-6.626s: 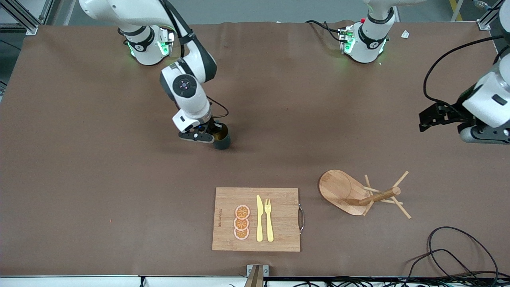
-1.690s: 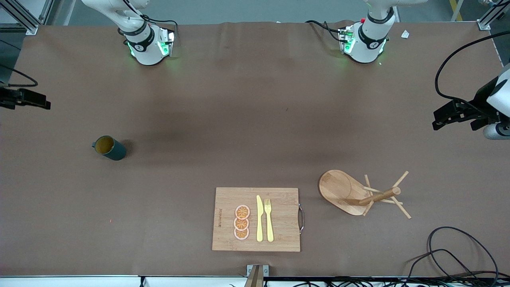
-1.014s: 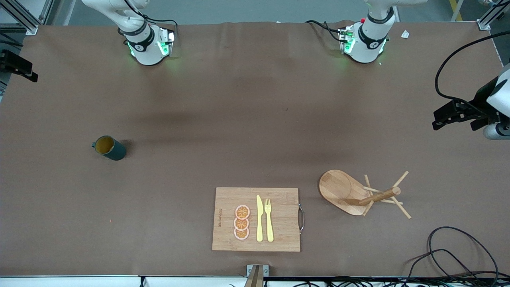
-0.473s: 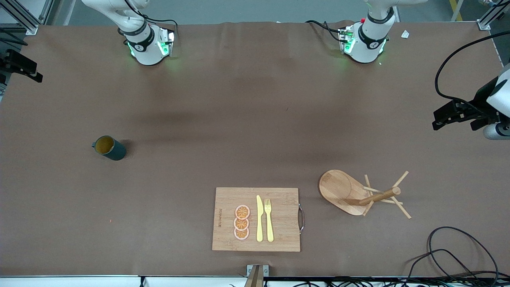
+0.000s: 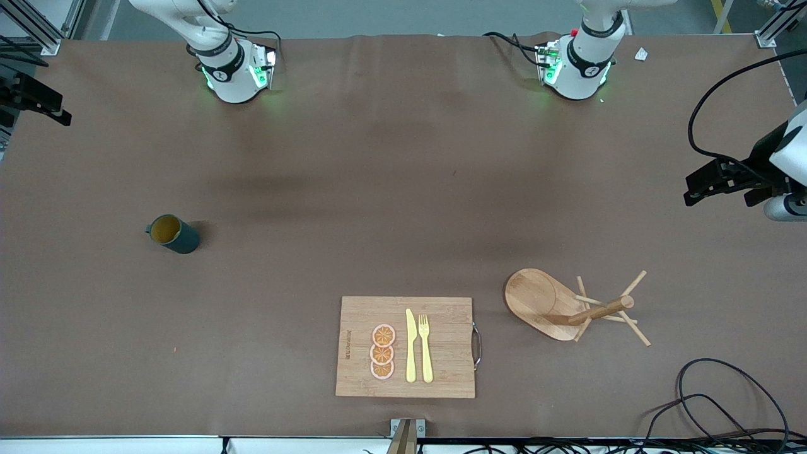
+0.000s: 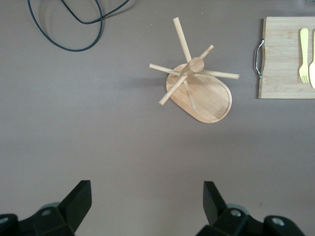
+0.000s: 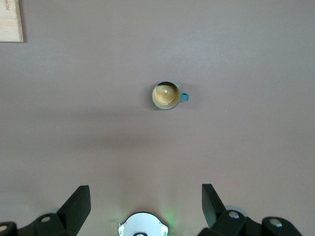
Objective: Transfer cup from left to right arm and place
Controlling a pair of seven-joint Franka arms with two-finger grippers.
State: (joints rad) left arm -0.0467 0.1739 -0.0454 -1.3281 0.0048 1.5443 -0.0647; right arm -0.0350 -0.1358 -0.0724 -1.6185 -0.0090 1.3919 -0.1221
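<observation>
The cup (image 5: 171, 234) is a small dark teal mug with a mustard-yellow inside. It stands upright and alone on the brown table, toward the right arm's end. In the right wrist view the cup (image 7: 166, 95) is seen from above, far below the open right gripper (image 7: 145, 192), with its handle sticking out sideways. In the front view the right gripper (image 5: 34, 101) shows only partly, high at the table's edge. The left gripper (image 5: 719, 183) hangs open and empty over the left arm's end. In its own view the left gripper (image 6: 146, 189) holds nothing.
A wooden cutting board (image 5: 447, 328) with orange slices, a yellow knife and a yellow fork lies near the front camera's edge. Beside it, toward the left arm's end, is a wooden mug tree (image 5: 536, 299) with pegs. Black cables (image 5: 725, 391) loop at that corner.
Earlier the right gripper held the cup mid-table. It has since set it down toward its own end and pulled away. In the last second the right gripper shifted only slightly; the left arm is still.
</observation>
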